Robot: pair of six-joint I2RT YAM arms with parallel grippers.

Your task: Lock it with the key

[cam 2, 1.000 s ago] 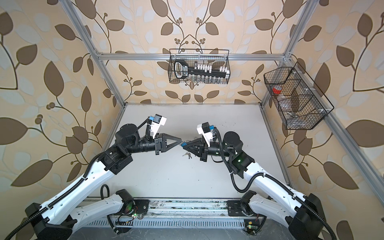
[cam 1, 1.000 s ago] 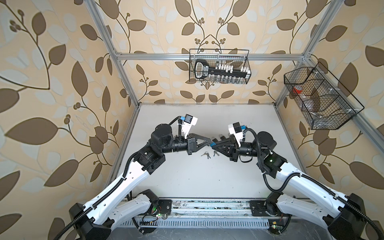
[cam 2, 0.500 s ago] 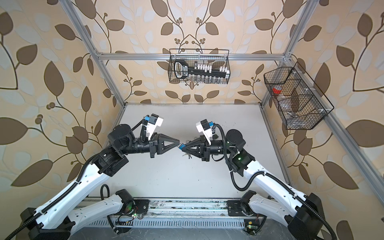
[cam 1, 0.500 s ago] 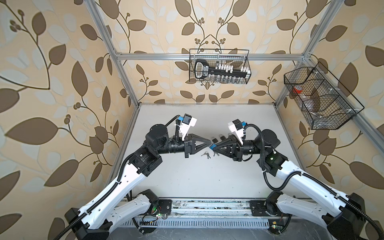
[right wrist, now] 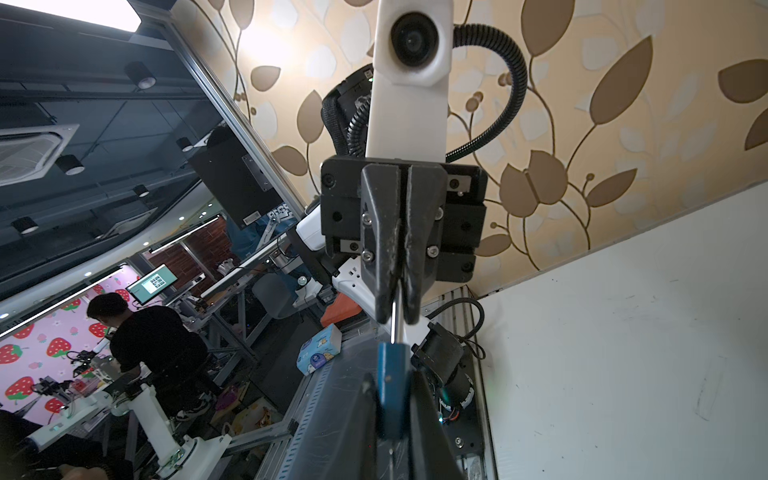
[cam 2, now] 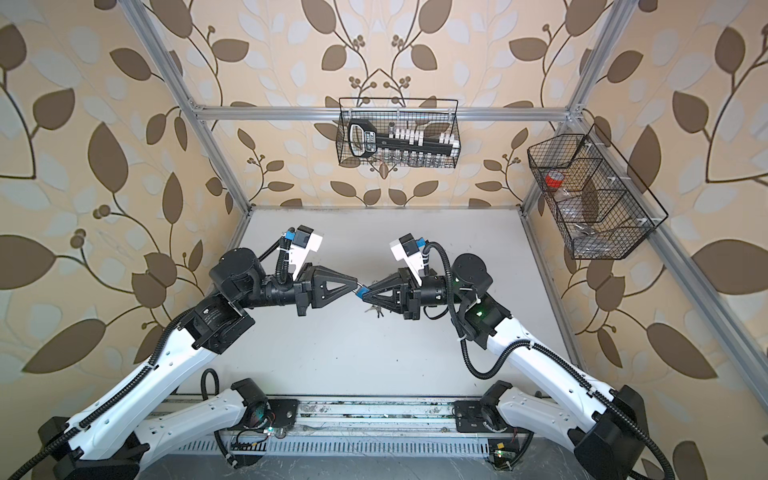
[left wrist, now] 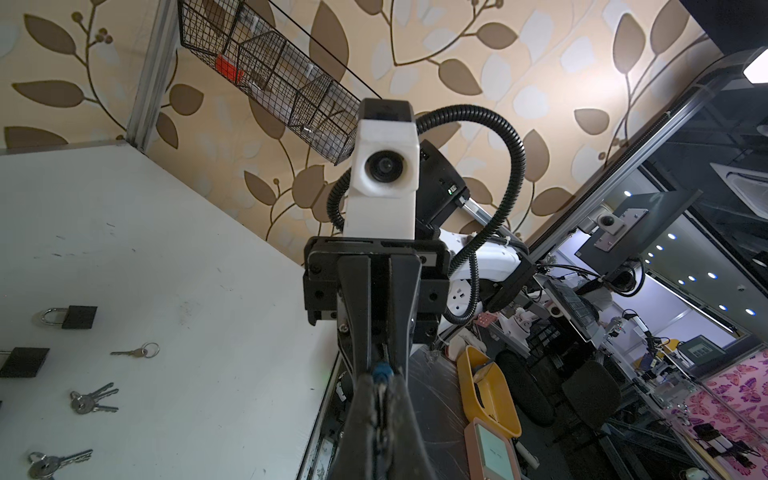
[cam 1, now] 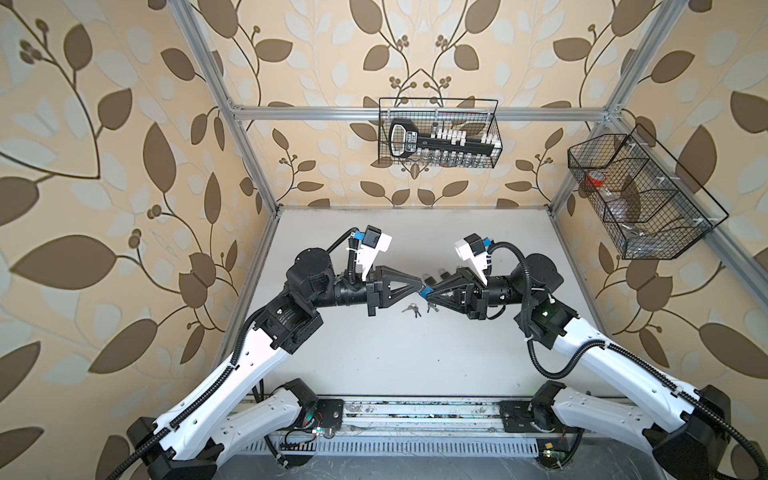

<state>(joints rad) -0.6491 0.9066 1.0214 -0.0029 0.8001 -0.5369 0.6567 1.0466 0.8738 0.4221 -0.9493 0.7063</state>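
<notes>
Both grippers meet tip to tip in the air above the table. My right gripper [right wrist: 392,376] is shut on a small blue padlock [right wrist: 390,357], which also shows as a blue spot in both top views [cam 1: 423,294] [cam 2: 363,292]. My left gripper [left wrist: 380,388] is shut on the padlock's silver shackle [right wrist: 394,320]. The shackle runs from the left fingertips [right wrist: 384,291] straight into the padlock's body. In both top views the left gripper [cam 1: 419,286] [cam 2: 354,286] touches noses with the right gripper [cam 1: 427,293] [cam 2: 365,294].
On the white table [cam 1: 374,353] below lie bunches of keys [cam 1: 411,309] [left wrist: 92,401], a single key on a ring [left wrist: 135,352] and black padlocks [left wrist: 71,316] [cam 1: 444,274]. Wire baskets hang on the back wall [cam 1: 438,133] and the right wall [cam 1: 640,195].
The two grippers stay joined tip to tip. The right wrist has turned and lifted slightly. The left arm has lifted a little.
</notes>
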